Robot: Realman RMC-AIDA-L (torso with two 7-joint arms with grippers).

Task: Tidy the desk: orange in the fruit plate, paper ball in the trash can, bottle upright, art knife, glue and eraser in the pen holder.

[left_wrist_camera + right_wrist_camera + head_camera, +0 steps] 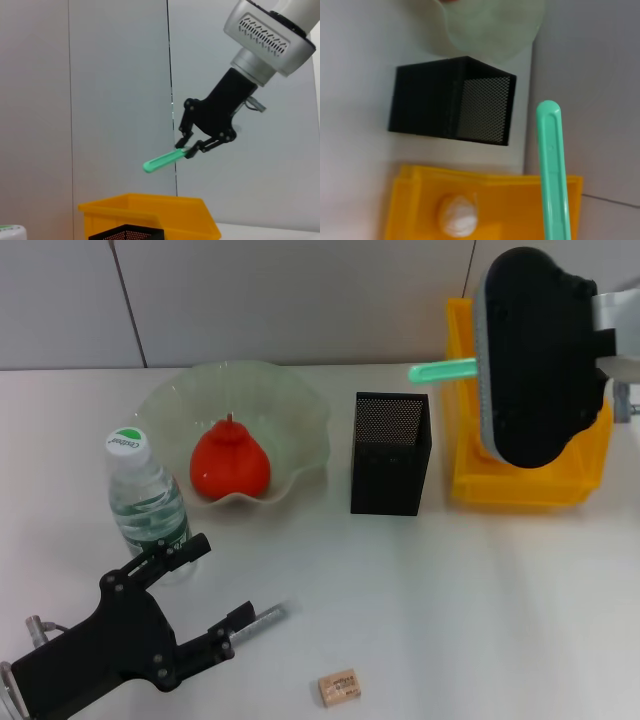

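Table (520, 600) first, with the black mesh pen holder (391, 453) as our landmark. Beside it on the robot's right stands the yellow trash can (465, 475), with the paper ball (457, 215) already lying inside. On its other side sits the pale green fruit plate (300, 405), holding the orange (230, 462), and beyond that the bottle (143, 490) stands upright with its cap on.

Our right tool (186, 148) hangs high above the trash can, just off to the side of the pen holder, its fingers clamped on one end of the green art knife (161, 161). We judge the knife light, stiff and smooth-sided, so an end grip may let it swing or slip; holding nearer the middle would steady it, though the end hold suits dropping it upright into the holder.

Our left tool (222, 624) sits low, well forward of the pen holder near the bottle, fingers apart and empty; on the table beyond one of them lies what seems to be the glue (265, 619), a small slick stick, probably best taken across its barrel.

Smallest, the eraser (338, 687) lies farther forward: light, slightly soft, grippy.
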